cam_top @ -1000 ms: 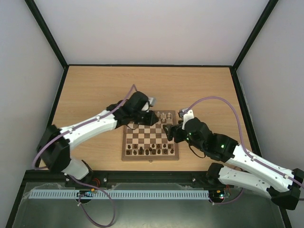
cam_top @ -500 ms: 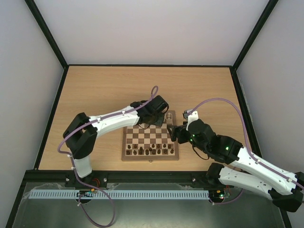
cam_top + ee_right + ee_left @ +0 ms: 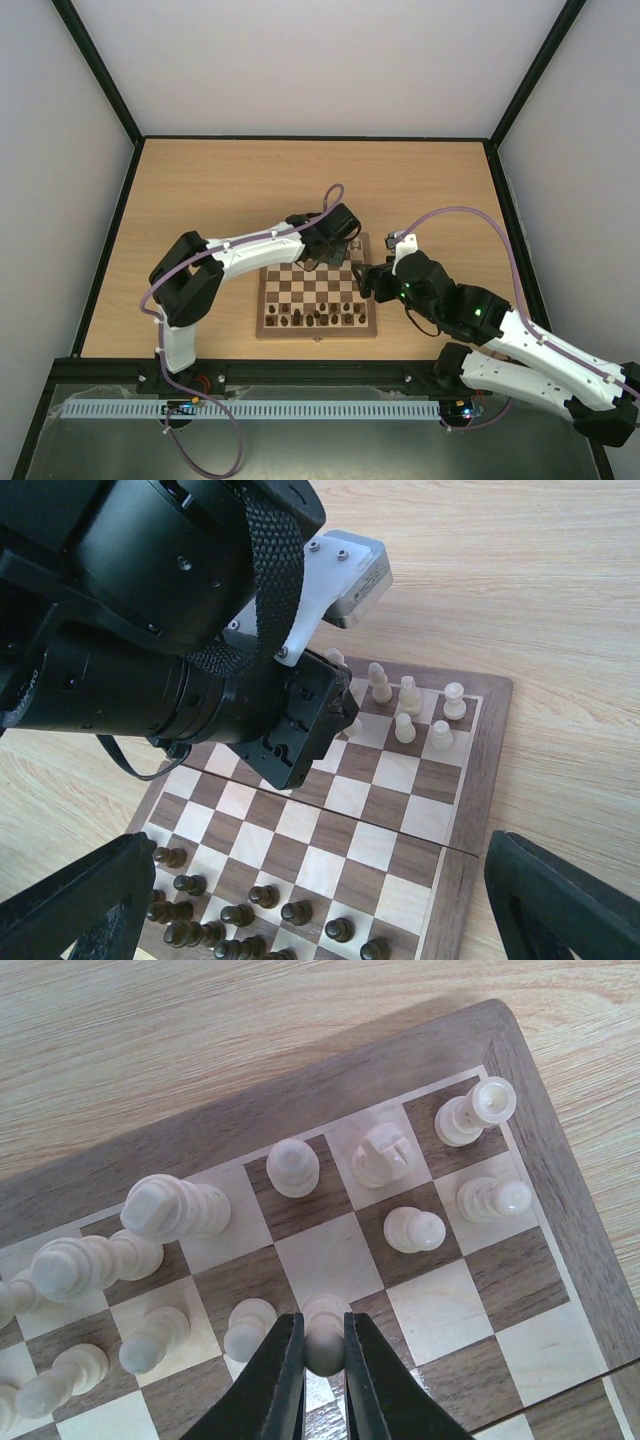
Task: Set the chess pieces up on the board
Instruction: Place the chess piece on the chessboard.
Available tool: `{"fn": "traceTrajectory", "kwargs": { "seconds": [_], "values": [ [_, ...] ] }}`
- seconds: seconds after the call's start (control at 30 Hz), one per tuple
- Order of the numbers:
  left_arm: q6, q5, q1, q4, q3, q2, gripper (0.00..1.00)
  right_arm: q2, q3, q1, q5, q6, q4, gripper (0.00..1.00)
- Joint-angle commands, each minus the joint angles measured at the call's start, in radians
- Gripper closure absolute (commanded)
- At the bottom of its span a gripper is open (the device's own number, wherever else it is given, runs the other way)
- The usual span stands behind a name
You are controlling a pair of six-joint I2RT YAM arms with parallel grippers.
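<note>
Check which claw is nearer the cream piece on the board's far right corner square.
Left. The left claw, shut on a cream pawn, is a few squares from the corner piece. The right claw hangs open over the board's right side, farther off.

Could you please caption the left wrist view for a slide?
Left gripper clamps a cream chess piece over the board.

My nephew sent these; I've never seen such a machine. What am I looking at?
Two robot arms, bolted at a table's near edge, each end in a two-finger gripper. One picture looks down from above; the other two come from cameras on the wrists. On the table lies a chessboard: dark chessmen on its near rows, cream chess pieces at the far end. The left gripper pinches one cream pawn between its fingers. The right gripper hangs open over the board's right side, holding nothing.
</note>
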Motion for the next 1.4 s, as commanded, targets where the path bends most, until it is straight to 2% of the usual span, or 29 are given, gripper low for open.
{"fn": "traceTrajectory", "kwargs": {
  "seconds": [0.0, 0.57, 0.7, 0.97, 1.2, 1.37],
  "values": [
    [0.024, -0.014, 0.005, 0.009, 0.033, 0.023, 0.95, -0.004, -0.011, -0.009, 0.020, -0.014, -0.013, 0.09],
    [0.034, -0.001, 0.019, 0.014, 0.066, 0.088, 0.93, -0.007, -0.021, -0.019, 0.004, -0.029, -0.005, 0.09],
    [0.036, -0.001, 0.023, 0.013, 0.069, 0.095, 0.90, -0.006, -0.021, -0.022, -0.001, -0.032, -0.001, 0.08],
    [0.037, -0.003, 0.025, 0.021, 0.070, 0.087, 0.77, -0.003, -0.023, -0.027, -0.014, -0.038, 0.004, 0.08],
    [0.036, -0.004, 0.023, 0.013, 0.061, 0.049, 0.73, -0.001, -0.024, -0.031, -0.020, -0.039, 0.006, 0.08],
    [0.018, -0.009, 0.008, 0.011, 0.033, -0.047, 0.72, 0.000, -0.023, -0.032, -0.023, -0.038, 0.004, 0.08]
  ]
}}
